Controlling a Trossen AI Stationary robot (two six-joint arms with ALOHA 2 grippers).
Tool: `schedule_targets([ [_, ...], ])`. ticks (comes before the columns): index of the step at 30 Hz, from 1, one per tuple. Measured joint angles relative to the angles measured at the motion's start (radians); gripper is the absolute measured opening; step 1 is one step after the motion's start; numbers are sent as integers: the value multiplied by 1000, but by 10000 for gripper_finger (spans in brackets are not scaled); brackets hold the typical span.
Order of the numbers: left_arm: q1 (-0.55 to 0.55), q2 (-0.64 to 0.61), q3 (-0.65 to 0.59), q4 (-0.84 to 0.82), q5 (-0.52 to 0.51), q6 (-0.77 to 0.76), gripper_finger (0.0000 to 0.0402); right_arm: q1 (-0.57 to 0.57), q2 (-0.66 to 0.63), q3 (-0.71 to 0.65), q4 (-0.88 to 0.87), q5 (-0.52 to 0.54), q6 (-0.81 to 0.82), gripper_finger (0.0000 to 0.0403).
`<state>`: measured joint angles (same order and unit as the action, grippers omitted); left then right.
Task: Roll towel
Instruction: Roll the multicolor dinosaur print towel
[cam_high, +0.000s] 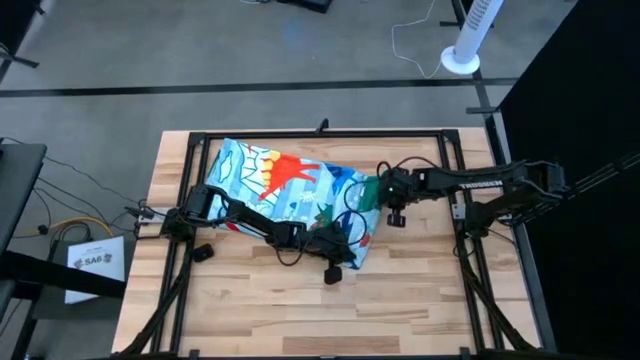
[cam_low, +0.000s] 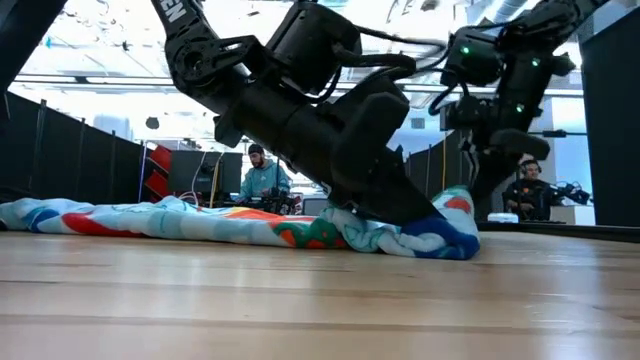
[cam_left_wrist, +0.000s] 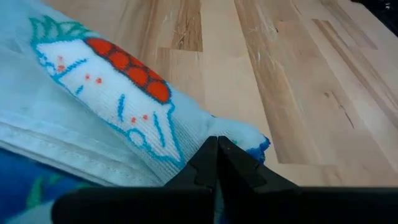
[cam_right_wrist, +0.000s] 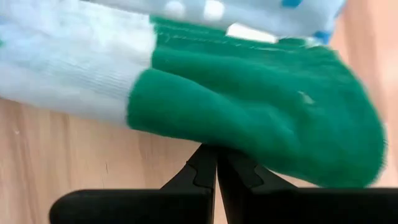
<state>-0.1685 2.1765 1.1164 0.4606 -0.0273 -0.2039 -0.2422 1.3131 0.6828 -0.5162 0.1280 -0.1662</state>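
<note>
At the towel's (cam_high: 290, 185) right end, mid-table, my left gripper (cam_left_wrist: 217, 163) and right gripper (cam_right_wrist: 216, 163) are apart, pinching its edge at different spots; I should roll evenly, keeping both corners level.

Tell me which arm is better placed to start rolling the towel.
Probably the left: its gripper sits at the towel's near corner, jaws closed on the edge. The right gripper holds the far green corner, jaws closed there.

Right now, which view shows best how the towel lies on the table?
High view: the whole towel shows, spread between both arms. Low view shows only its flattened edge. Left wrist view shows a printed corner; right wrist view shows a green fold.
</note>
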Motion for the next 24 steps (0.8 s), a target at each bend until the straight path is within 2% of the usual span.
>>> schedule_targets([
  [6, -3, 0, -1, 4, -4, -18, 0, -33, 0, 108, -134, 2, -105, 0],
  [11, -3, 1, -2, 12, -5, -21, 0, -105, 6, 228, -273, 1, -139, 0],
  [12, -3, 1, -3, 17, -5, -21, 0, -122, 13, 248, -280, -12, -139, 0],
  [14, -3, 2, -4, 28, -6, -21, 0, -161, 39, 273, -257, -104, -136, 0],
  [18, -3, 2, -4, 33, -18, -22, 0, -226, 161, 286, -240, -268, -97, 0],
  [20, -4, 2, -4, 33, -21, -22, 0, -242, 228, 285, -241, -304, -92, 0],
  [24, -8, 2, -4, 23, -27, -25, 0, -249, 337, 285, -195, -311, -94, 0],
])
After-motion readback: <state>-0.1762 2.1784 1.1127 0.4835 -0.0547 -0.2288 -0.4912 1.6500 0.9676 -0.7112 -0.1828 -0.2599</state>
